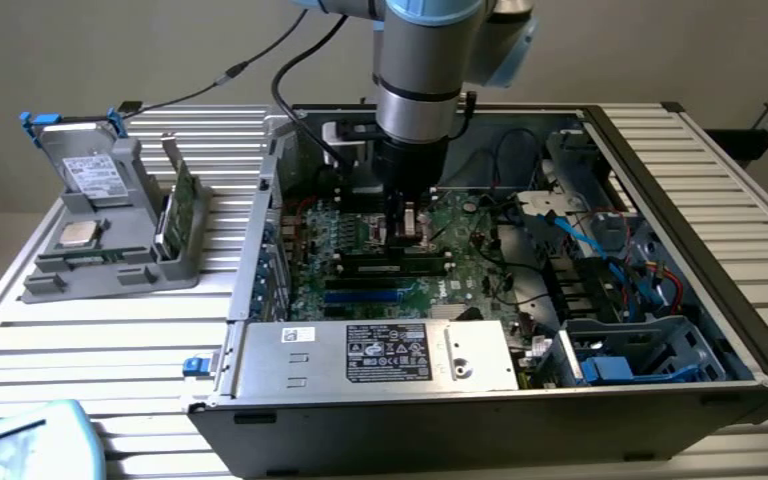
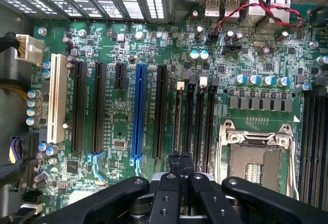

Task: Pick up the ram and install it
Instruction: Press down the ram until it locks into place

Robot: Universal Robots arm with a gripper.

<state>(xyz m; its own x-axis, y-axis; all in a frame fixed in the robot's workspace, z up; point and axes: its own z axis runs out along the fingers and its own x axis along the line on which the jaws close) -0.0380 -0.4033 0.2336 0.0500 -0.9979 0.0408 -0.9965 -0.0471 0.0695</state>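
My gripper (image 1: 404,236) reaches down into the open computer case (image 1: 744,330), just above the green motherboard (image 2: 123,126). Its two black fingers (image 2: 175,172) are shut flat against each other with nothing between them. They hang over the middle of the length of the narrow black memory slots (image 2: 193,116). In the exterior view a long dark strip with green on it, seemingly the ram (image 1: 387,264), sits along those slots just in front of the fingertips. In the wrist view I cannot tell the ram apart from the slots.
A blue slot (image 2: 137,111), black slots and a white slot (image 2: 56,96) lie beside the memory slots, the processor socket (image 2: 256,157) on the other side. Cables (image 1: 584,235) and a drive cage (image 1: 624,355) crowd the exterior view's right. A grey holder (image 1: 111,250) stands outside the case.
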